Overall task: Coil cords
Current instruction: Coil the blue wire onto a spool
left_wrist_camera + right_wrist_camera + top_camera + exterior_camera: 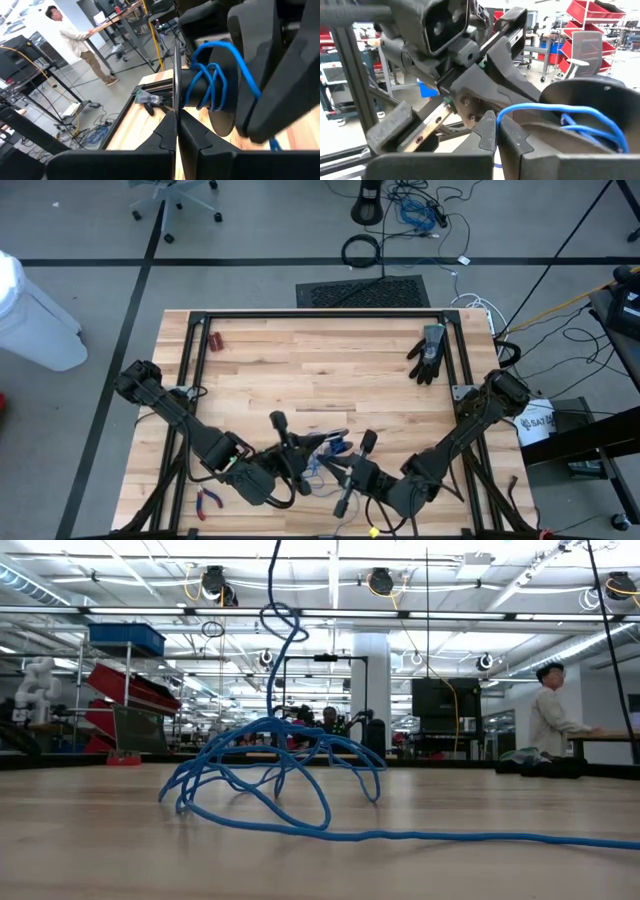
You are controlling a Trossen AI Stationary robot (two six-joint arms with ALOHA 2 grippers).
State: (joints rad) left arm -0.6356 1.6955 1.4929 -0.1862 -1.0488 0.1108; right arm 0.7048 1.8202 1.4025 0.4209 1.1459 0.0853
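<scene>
The blue cord (270,770) lies as a loose tangle on the wood near the table's near edge. One strand (275,580) climbs straight up out of the low view, and a tail (500,837) runs off along the table. From above, the cord (322,460) and the dark spool it is wound on sit between my two hands. Several turns (207,90) wrap the spool at my left gripper. My left gripper (176,117) is shut, its tips close to those turns. My right gripper (495,120) is shut too, facing the left hand. My left gripper: I cannot tell whether its shut tips touch the cord; the wrapped turns lie just beyond them. My right gripper is shut with a blue strand (506,111) coming out right at its fingertips and arcing over to the dark spool. The fingers hide the contact itself.
A black glove (428,355) lies at the far right of the table, red-handled pliers (208,500) near the left near corner, and a small red object (215,340) at the far left. Black frame rails (320,313) border the table. A person (548,710) stands well behind it.
</scene>
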